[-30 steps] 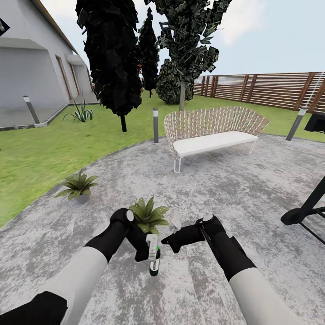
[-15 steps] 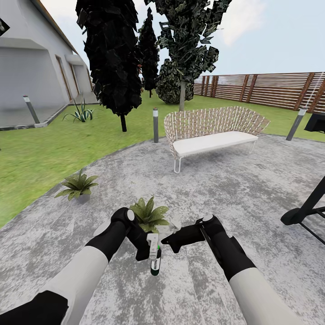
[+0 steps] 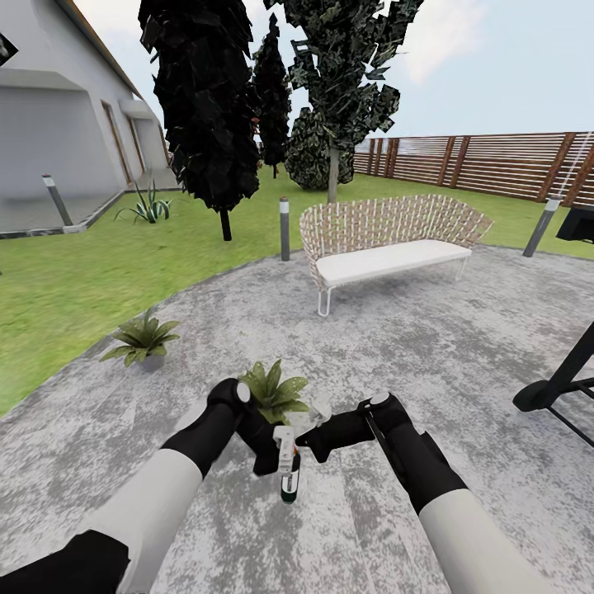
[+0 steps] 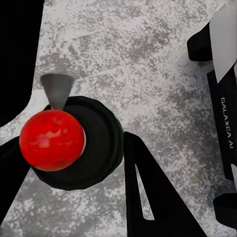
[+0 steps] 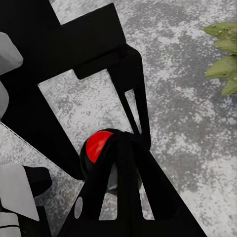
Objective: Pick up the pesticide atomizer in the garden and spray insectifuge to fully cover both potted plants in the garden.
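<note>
Shifted slightly rightward since a second ago, the pesticide atomizer (image 3: 287, 464) hangs upright in the left gripper (image 3: 270, 450), clenched around it – pale nozzle head on top, green-and-white body, dark base, over the grey paving (image 3: 462, 346). The right gripper (image 3: 318, 443) sits just beside it; whether its jaws are parted, I cannot tell. Two potted plants show: one (image 3: 273, 393) just beyond the grippers, another (image 3: 143, 338) near the lawn (image 3: 74, 280) – one bench (image 3: 388, 243) farther back
</note>
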Motion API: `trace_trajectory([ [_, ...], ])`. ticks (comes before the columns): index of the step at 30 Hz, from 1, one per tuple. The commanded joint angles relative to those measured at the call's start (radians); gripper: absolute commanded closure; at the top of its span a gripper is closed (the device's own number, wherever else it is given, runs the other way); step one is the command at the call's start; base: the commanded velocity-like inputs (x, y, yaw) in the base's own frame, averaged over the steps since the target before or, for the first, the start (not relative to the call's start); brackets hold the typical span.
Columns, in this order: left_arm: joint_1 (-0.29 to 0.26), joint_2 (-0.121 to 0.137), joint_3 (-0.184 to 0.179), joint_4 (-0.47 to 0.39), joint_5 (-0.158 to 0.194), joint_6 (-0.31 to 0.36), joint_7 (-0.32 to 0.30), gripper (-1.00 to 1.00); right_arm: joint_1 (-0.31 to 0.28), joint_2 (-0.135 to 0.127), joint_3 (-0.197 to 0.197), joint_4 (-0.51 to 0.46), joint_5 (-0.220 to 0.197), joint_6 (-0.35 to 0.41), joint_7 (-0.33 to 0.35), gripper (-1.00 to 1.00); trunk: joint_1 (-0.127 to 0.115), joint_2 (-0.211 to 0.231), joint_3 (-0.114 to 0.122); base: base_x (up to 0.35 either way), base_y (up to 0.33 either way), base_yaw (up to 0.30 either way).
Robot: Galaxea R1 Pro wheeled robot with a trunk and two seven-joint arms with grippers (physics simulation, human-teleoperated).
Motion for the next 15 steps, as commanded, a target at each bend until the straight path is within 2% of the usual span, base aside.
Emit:
trace_trajectory([
  [1,-0.006,0.000,0.000,-0.001,-0.004,0.011,-0.005,1.00,-0.001,0.000,-0.001,-0.001,0.006,0.007,0.006,1.00,0.000,0.000,-0.001,0.000,0.000,0.000],
  [9,-0.025,0.005,0.000,0.000,-0.005,0.012,-0.005,1.00,-0.001,-0.001,0.000,-0.002,0.007,0.007,0.006,1.00,0.000,0.000,-0.001,0.000,0.000,0.000],
  [13,-0.025,0.037,0.000,0.002,-0.007,0.011,-0.005,1.00,-0.001,-0.002,0.000,-0.003,0.007,0.007,0.006,1.00,0.000,0.000,-0.001,0.000,0.000,0.000],
  [14,-0.025,0.054,0.000,0.003,-0.034,0.010,-0.005,1.00,-0.001,-0.002,-0.001,-0.003,0.007,0.007,0.006,1.00,0.000,0.000,-0.001,0.000,0.000,0.000],
  [15,-0.025,0.070,0.001,0.004,-0.089,0.010,-0.005,1.00,-0.001,-0.002,0.000,-0.003,0.006,0.007,0.006,1.00,0.000,0.000,-0.001,0.000,0.000,0.000],
])
